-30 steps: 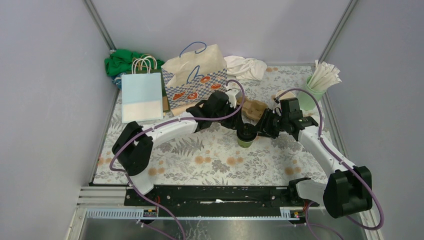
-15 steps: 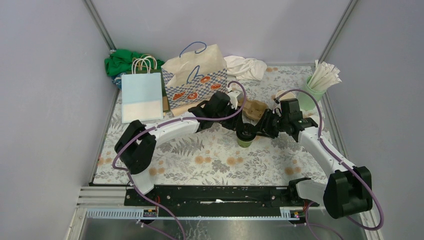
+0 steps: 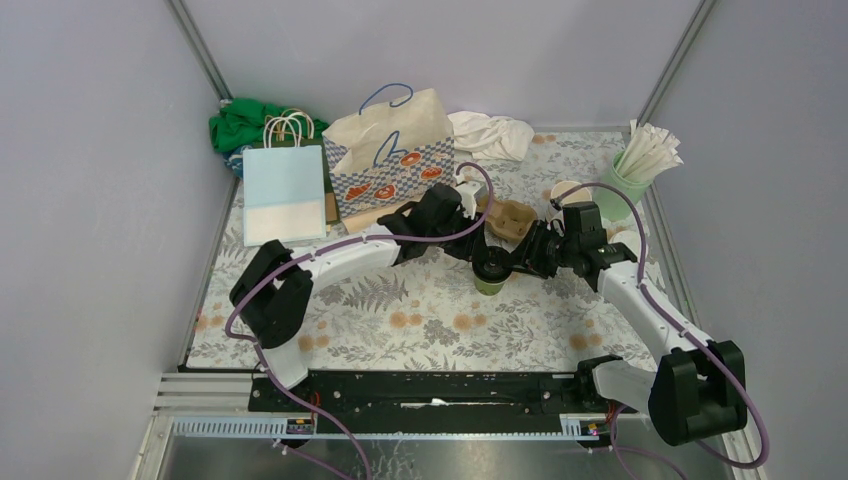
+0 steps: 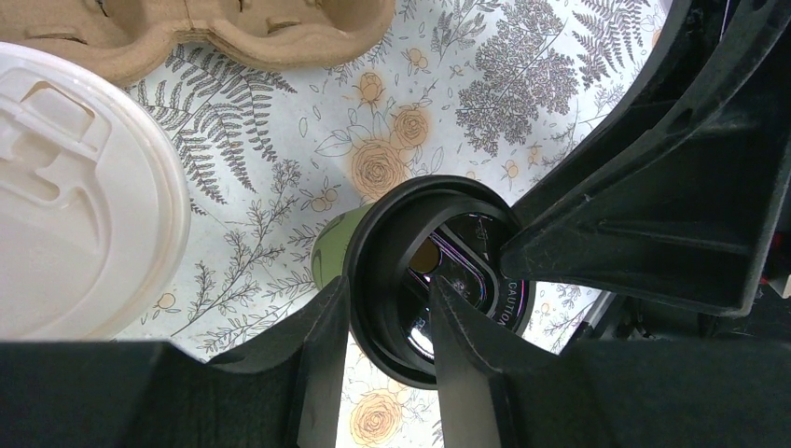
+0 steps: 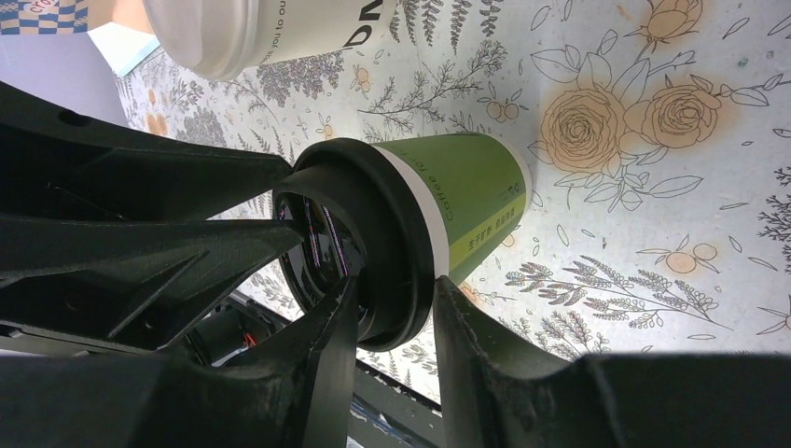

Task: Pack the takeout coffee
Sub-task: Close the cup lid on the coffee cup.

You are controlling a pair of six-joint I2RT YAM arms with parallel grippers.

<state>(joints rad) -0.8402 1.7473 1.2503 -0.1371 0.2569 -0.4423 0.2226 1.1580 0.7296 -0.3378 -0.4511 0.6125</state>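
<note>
Pinching black lid (image 4: 373, 245) on green cup (image 5: 471, 191), left gripper (image 4: 387, 301), right gripper (image 5: 394, 291) opposite.

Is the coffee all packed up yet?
Not yet. Nothing looks packed: the cardboard carrier is empty. In hand: the left tool and right tool both pinch the black lid on the green cup. Left: probably that cup and the white-lidded cup.

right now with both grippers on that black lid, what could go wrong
The left gripper and right gripper both pinch the rim of the black lid from opposite sides; uneven pulling could tip the green cup. The lid may seat crooked or buckle. The white-lidded cup sits close by and could be knocked.
</note>
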